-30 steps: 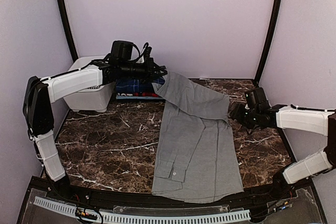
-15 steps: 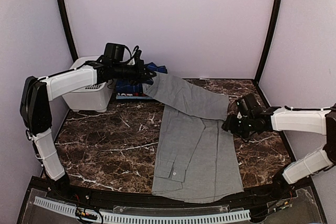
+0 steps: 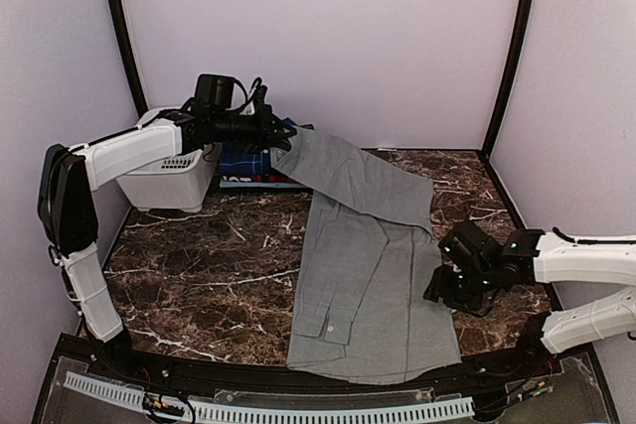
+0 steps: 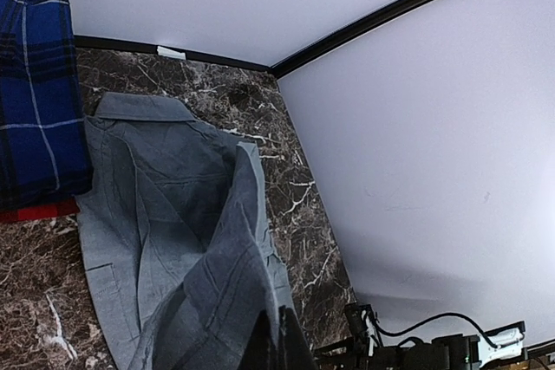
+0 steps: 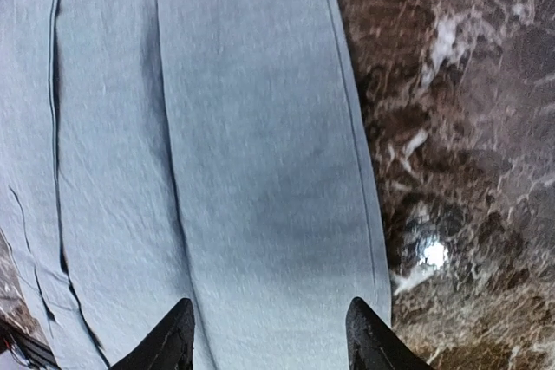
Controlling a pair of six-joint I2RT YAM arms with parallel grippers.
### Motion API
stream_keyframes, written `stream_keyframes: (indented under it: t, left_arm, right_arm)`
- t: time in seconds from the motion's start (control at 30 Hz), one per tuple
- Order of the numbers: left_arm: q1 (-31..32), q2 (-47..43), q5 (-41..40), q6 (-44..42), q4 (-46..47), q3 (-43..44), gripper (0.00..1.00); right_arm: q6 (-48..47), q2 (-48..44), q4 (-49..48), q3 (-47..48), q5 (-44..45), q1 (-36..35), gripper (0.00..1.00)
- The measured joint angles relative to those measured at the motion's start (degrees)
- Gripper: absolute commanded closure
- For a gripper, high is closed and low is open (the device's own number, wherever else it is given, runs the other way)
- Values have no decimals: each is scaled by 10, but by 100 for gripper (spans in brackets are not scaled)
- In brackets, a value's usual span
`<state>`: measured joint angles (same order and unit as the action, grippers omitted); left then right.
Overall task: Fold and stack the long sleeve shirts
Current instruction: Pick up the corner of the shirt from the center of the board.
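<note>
Marbled table [image 3: 199,265] is bearing a light grey cloth shirt [image 3: 368,285] — left jaws clamping its lifted end, right jaws hovering open; unpinned, it is risking dragging askew.

Grey shirt [image 4: 165,205]: is lying on the counter [image 4: 299,192], one fold is standing raised.
Left claw [image 4: 276,335]: is pinching this fold.
Blue plaid shirt [image 4: 35,101]: is lying beside the grey collar.
</note>
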<state>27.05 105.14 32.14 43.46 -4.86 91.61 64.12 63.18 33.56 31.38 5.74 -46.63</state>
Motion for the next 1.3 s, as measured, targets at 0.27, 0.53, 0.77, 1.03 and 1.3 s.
stream_keyframes:
  t: [0.27,0.53,0.77,1.03,1.3]
  left_arm:
    - [-22,-9,-6,-2,-5,3,100]
    - [-67,-51,-17,-9,-13,3,100]
    - [-91,-67,-18,-11,-13,-4,100]
    - [-98,-67,-17,-11,-15,-10,100]
    - [-99,-67,-15,-11,-15,-10,100]
  right_arm:
    - [79,-19,91,0,0,-85,44]
    - [106,-41,139,0,-2,-100,44]
    - [101,-23,138,0,-19,-108,46]
    - [90,-22,100,-19,-47,-117,58]
    - [95,-24,56,-47,-70,-118,73]
